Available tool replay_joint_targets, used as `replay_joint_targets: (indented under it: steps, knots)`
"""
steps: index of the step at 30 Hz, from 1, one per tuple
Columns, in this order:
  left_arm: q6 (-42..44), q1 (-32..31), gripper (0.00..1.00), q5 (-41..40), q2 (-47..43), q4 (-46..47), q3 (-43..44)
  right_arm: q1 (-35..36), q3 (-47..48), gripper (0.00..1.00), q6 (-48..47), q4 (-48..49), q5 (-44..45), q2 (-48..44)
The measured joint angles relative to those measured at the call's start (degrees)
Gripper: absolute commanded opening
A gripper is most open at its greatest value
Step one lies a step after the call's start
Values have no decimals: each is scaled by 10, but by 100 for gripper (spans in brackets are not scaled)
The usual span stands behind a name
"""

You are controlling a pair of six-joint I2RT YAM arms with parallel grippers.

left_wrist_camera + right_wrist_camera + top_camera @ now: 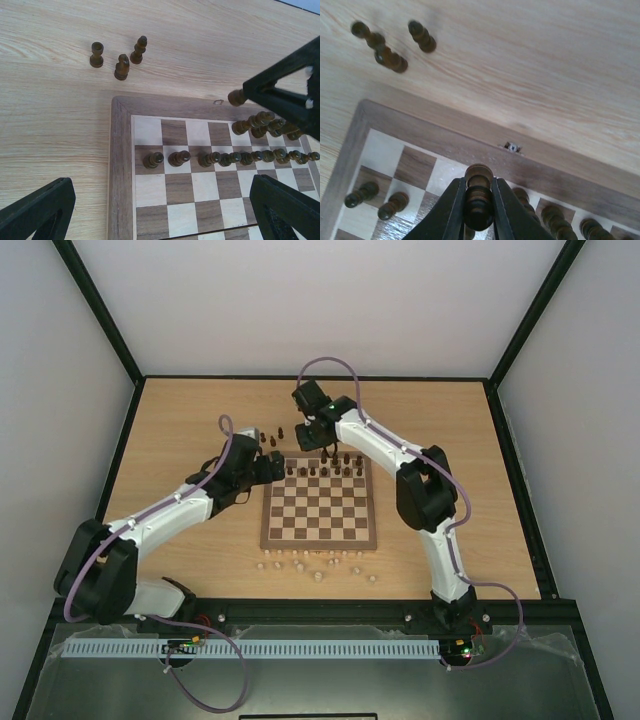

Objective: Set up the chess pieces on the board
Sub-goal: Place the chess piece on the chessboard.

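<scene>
Right claw: the right claw (479, 200) is pressed tight on one small dark brown wooden chess piece (479, 176). It holds it just above the far row of the board.
Left claw: the left claw (162, 182) is spread wide with nothing in it. It hangs over the far left corner of the board.
Board: the square wooden chessboard with brown and cream squares (320, 530) lies in the middle of the light wooden table (180, 440).
Pieces on the board: a row of small dark brown pieces (230, 158) fills the second row from the far side. More crowd the far row toward the right.
Pieces off the board: three loose dark brown pieces (121, 67) stand on the table just past the far left corner.
Other things: little pale beige wooden pieces (315, 565) lie scattered on the table along the near side of the board. A tiny metal catch (512, 147) sits on the far rim.
In the way: dark pieces stand close beside the held one. In the left wrist view the right claw hides part of the far row.
Top view only: both arms and the pale pieces.
Right wrist view only: the pinch seen up close.
</scene>
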Motion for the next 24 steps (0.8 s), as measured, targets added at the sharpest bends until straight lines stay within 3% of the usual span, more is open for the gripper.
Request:
replay_joint_targets:
  steps: [24]
  knots:
    - [-1,0,99,0,-3,0,0,23,-44,17,0,-24,12,6]
